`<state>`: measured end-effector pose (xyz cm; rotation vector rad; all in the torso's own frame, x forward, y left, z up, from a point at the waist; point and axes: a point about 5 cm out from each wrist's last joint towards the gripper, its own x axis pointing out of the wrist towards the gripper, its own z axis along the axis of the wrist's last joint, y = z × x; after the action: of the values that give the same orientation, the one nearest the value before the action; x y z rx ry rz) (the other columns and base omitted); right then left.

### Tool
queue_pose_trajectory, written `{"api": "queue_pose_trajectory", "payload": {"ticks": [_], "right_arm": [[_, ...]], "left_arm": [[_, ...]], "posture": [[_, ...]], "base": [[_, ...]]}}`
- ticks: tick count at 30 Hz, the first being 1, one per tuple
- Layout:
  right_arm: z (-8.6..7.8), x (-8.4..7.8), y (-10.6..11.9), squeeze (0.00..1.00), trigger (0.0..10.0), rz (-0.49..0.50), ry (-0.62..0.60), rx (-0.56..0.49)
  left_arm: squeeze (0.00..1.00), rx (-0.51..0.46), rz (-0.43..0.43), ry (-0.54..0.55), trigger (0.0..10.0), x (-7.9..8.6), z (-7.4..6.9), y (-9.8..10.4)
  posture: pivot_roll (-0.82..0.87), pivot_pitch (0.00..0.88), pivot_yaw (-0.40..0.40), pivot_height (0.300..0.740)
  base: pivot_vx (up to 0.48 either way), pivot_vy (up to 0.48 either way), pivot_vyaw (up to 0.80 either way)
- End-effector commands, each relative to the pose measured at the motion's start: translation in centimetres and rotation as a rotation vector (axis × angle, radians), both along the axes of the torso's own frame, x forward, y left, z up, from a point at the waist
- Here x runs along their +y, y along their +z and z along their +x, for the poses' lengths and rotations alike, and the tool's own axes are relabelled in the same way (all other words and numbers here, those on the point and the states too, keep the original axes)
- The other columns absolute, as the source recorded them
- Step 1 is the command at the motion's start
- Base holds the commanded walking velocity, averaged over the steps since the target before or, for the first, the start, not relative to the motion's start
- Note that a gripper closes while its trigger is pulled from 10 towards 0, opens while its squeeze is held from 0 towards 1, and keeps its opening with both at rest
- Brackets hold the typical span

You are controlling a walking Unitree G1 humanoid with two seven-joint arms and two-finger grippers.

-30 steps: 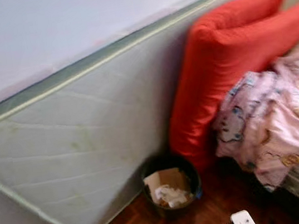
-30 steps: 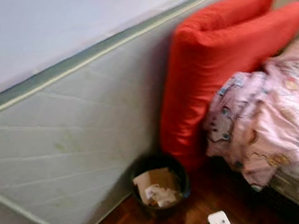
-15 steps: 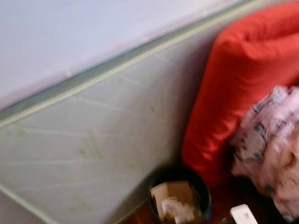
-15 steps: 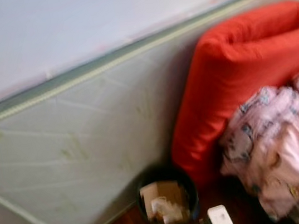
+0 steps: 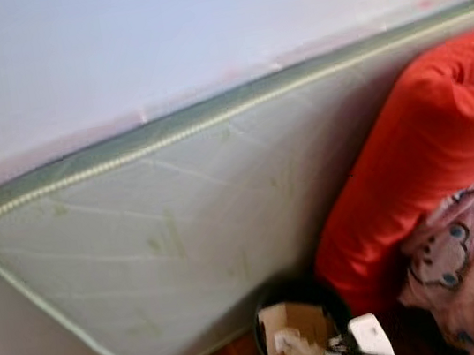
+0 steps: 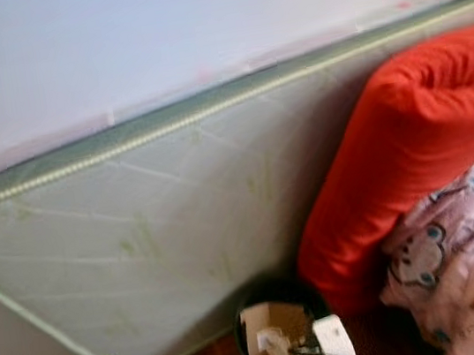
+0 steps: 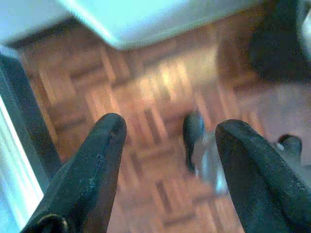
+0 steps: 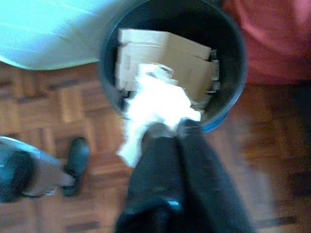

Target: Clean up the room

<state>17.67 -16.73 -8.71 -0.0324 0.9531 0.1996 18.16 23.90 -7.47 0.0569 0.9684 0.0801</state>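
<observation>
Clamping a crumpled white tissue [image 8: 154, 104], the right gripper [image 8: 167, 130] hangs just over the black waste bin [image 8: 233, 43], whose rim has slid closer beneath the head camera since a second ago; release looks due. The left gripper [image 7: 167, 133] hangs spread wide above the parquet floor [image 7: 150, 92].

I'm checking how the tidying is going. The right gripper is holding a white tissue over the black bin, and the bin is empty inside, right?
Not quite: the black bin isn't empty. The right wrist view shows folded cardboard already inside it. The rest is right: the right gripper has its jaws shut on the white tissue, held over the bin.
</observation>
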Motion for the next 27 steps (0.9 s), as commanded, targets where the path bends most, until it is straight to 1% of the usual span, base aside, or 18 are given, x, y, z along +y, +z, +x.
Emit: {"api": "queue_pose_trajectory", "payload": {"ticks": [1, 3, 4, 7, 12, 13, 14, 16, 20, 22, 24, 25, 26, 27], "right_arm": [[-1.2, -1.0, -0.5, 0.00, 10.0, -0.021, -0.014, 0.046], [-1.2, -1.0, -0.5, 0.00, 10.0, -0.021, -0.009, 0.043], [-1.2, -1.0, -0.4, 0.00, 10.0, -0.020, 0.006, 0.039], [-1.2, -1.1, -0.5, 0.00, 10.0, -0.019, -0.011, 0.042], [-1.3, -1.1, -0.5, 0.00, 10.0, -0.002, -0.031, 0.042], [-1.2, -1.1, -0.5, 0.00, 10.0, -0.003, -0.034, 0.036], [-1.1, -1.2, -0.4, 0.00, 10.0, 0.002, -0.062, 0.011], [-1.1, -1.2, -0.3, 0.00, 10.0, 0.006, -0.073, 0.001], [-0.8, -1.4, 0.0, 0.00, 10.0, 0.049, -0.150, -0.059], [-0.7, -1.4, 0.1, 0.00, 10.0, 0.051, -0.161, -0.073], [-0.5, -1.5, 0.3, 0.00, 10.0, 0.064, -0.180, -0.103], [-0.5, -1.5, 0.3, 0.00, 10.0, 0.064, -0.180, -0.103], [-0.2, -1.5, 0.4, 0.00, 10.0, 0.075, -0.194, -0.121], [2.2, -0.8, 1.7, 0.00, 10.0, 0.096, -0.180, -0.210]], "left_arm": [[0.00, 0.015, -0.011, -0.006, 10.0, -0.4, -0.4, -0.3], [0.00, 0.016, -0.011, -0.007, 10.0, -0.4, -0.4, -0.3], [0.00, 0.016, -0.011, -0.007, 10.0, -0.4, -0.4, -0.3], [0.00, 0.016, -0.011, -0.006, 10.0, -0.4, -0.4, -0.3], [0.00, 0.007, -0.024, 0.019, 10.0, -0.4, -0.4, -0.3], [0.00, 0.004, -0.026, 0.024, 10.0, -0.4, -0.4, -0.3], [0.00, -0.012, -0.040, 0.044, 10.0, -0.5, -0.4, -0.3], [0.00, -0.018, -0.045, 0.053, 10.0, -0.5, -0.4, -0.3], [0.00, -0.090, -0.045, 0.103, 10.0, -0.4, 0.0, 0.0], [0.00, -0.111, -0.051, 0.119, 10.0, -0.4, 0.1, 0.2], [0.00, -0.159, -0.052, 0.146, 10.0, -0.3, 0.5, 0.4], [0.00, -0.159, -0.052, 0.146, 10.0, -0.3, 0.5, 0.4], [0.00, -0.177, -0.053, 0.138, 10.0, -0.4, 0.7, 0.6], [0.00, -0.189, -0.054, 0.137, 10.0, -0.4, 0.8, 0.7]], "posture": [[-0.06, 0.000, -0.016, 0.740], [-0.06, 0.000, -0.016, 0.740], [-0.06, 0.000, -0.017, 0.740], [-0.06, 0.000, -0.018, 0.740], [-0.07, 0.000, -0.019, 0.740], [-0.06, 0.000, -0.020, 0.740], [-0.07, 0.000, -0.020, 0.740], [-0.07, 0.000, -0.020, 0.740], [-0.05, 0.000, -0.035, 0.740], [-0.04, 0.000, -0.041, 0.740], [-0.03, 0.000, -0.048, 0.740], [-0.03, 0.000, -0.048, 0.740], [-0.04, 0.000, -0.048, 0.740], [-0.04, 0.000, -0.048, 0.740]], "base": [[0.247, 0.000, 0.00], [0.249, 0.000, 0.23], [0.251, 0.000, 0.80], [0.250, 0.000, 0.70], [0.000, 0.000, 0.00], [0.000, 0.000, 0.00], [0.000, 0.000, 0.00], [0.000, 0.000, 0.00], [0.000, 0.000, 0.00], [0.000, 0.000, 0.00], [0.000, 0.000, 0.00], [0.000, 0.000, 0.00], [0.000, 0.000, 0.00], [0.000, 0.000, 0.00]]}}
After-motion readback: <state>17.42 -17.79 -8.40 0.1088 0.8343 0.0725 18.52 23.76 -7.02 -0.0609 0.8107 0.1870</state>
